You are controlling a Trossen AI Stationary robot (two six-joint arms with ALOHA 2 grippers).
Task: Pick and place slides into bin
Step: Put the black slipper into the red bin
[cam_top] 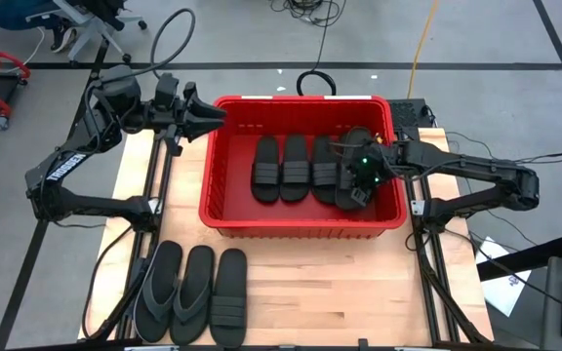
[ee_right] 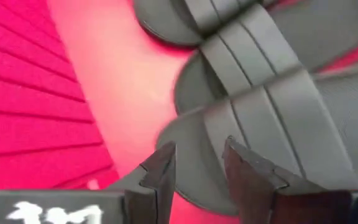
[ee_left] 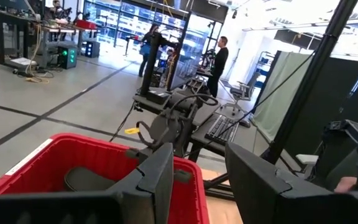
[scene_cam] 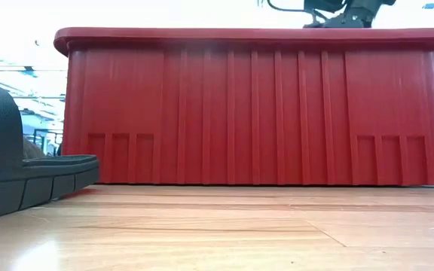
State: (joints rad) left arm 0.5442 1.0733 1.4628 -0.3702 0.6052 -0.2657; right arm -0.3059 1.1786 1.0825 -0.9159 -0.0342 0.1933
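Near the far edge of the light wooden bench (cam_top: 359, 283) stands the large red rectangular plastic bin (cam_top: 224, 161), and inside it lie black foam slides with wide ribbed band straps. Three of them (cam_top: 295, 168) lie flat side by side, their long axes running from the near wall to the far wall of the bin; a fourth slide (cam_top: 357, 146) lies beside them toward the right wall, but the right arm covers most of it. The right gripper (cam_top: 358, 187) hangs low inside the bin, over the near end of that fourth slide. In the right wrist view its fingers (ee_right: 248, 177) stand a little apart just above a band strap (ee_right: 272, 124), with nothing between them. At the near left corner of the bench three more slides lie in a row, long axes also near to far: two dark thong sandals (cam_top: 176, 291) and one band slide (cam_top: 229, 297); their near ends lie just inside the picture edge. The left gripper (cam_top: 211, 114) waits just outside the far left corner of the bin, fingers partly open and holding nothing. From the low view the bin wall (scene_cam: 255, 113) hides everything inside.
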